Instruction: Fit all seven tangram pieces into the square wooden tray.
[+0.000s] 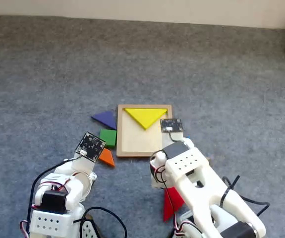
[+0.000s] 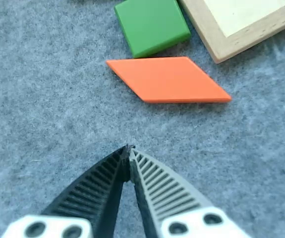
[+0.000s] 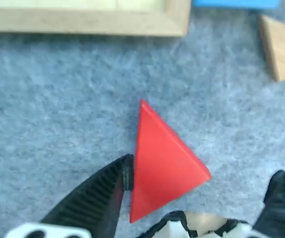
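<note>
**At the tray: yellow triangle in, right claw wide around red**

Inside the tray (image 1: pixel 144 151), against its far rim, I see the yellow triangle (image 1: pixel 145 117) lying flat. The rest of the tray floor is bare wood.

On the tray's left-arm side, on the grey mat (image 1: pixel 221 74), lie the purple triangle (image 1: pixel 105 119), the green square (image 1: pixel 108 137) and the orange parallelogram (image 1: pixel 106 157). The square is just beside the rim.

My left claw (image 2: pixel 129 148) is pressed together and holds nothing. Its tip is near the parallelogram but apart from it.

On the tray's near side lies the red triangle (image 3: pixel 162 163), between the spread fingers of my right claw (image 3: pixel 201 186). One finger is at its edge; I cannot tell if they touch.

Past the tray's corner on that side sit a blue piece (image 3: pixel 236 3) and a tan triangle (image 3: pixel 283 47).
</note>
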